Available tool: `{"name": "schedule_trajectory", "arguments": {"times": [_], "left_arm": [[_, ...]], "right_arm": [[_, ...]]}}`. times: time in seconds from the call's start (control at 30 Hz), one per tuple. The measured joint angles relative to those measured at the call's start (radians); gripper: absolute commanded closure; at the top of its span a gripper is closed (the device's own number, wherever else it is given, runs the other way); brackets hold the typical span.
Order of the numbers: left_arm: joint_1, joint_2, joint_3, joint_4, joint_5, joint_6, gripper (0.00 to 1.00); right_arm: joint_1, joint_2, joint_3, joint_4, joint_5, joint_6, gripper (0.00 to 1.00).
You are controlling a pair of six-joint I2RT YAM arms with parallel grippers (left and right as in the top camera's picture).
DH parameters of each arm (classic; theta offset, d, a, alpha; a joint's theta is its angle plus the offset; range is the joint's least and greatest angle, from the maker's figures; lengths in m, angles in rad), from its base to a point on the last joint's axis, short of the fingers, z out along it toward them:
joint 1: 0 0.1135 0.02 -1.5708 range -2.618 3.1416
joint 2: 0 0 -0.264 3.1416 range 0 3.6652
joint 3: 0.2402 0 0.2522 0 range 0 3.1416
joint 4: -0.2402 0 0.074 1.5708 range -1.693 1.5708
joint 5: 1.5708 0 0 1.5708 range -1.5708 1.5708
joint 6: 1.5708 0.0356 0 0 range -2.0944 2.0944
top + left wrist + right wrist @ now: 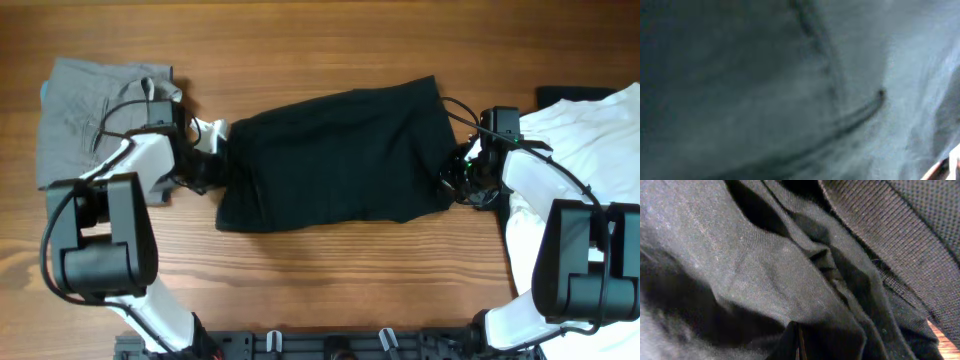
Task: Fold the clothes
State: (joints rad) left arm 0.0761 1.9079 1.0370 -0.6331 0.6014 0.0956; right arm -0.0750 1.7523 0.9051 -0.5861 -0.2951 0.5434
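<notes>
A black garment [340, 155] lies spread across the middle of the wooden table, with its left edge bunched. My left gripper [212, 168] is at that left edge and looks shut on the cloth. The left wrist view shows only blurred dark cloth [765, 90] pressed close to the camera, and the fingers are hidden. My right gripper [458, 180] is at the garment's right edge. In the right wrist view, folds of the black cloth [765, 265] gather into the closed jaws [797, 350].
A folded grey garment [85, 110] lies at the far left, under the left arm. A white garment [590, 130] lies at the far right, under the right arm. Bare wooden table [330, 280] shows in front of and behind the black garment.
</notes>
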Motion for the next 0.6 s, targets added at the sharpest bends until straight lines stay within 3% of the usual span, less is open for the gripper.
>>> {"name": "schedule_trajectory", "arguments": {"times": [0.1, 0.2, 0.4, 0.5, 0.6], "left_arm": [[-0.005, 0.015, 0.007, -0.090, 0.022, 0.009, 0.96], [0.018, 0.025, 0.109, -0.325, -0.025, -0.010, 0.96], [0.092, 0.005, 0.620, -0.779, -0.296, -0.085, 0.96], [0.087, -0.022, 0.797, -0.855, -0.359, -0.095, 0.96], [0.019, -0.037, 0.865, -0.859, -0.393, -0.113, 0.95]], "right_arm": [[0.000, 0.000, 0.003, -0.011, 0.000, -0.025, 0.96], [-0.004, -0.006, 0.019, -0.085, 0.039, -0.050, 0.95], [-0.014, -0.256, 0.019, -0.203, 0.087, -0.082, 0.89], [-0.014, -0.408, 0.027, -0.204, 0.087, -0.097, 0.88], [-0.014, -0.463, 0.029, -0.207, 0.087, -0.097, 0.88]]}}
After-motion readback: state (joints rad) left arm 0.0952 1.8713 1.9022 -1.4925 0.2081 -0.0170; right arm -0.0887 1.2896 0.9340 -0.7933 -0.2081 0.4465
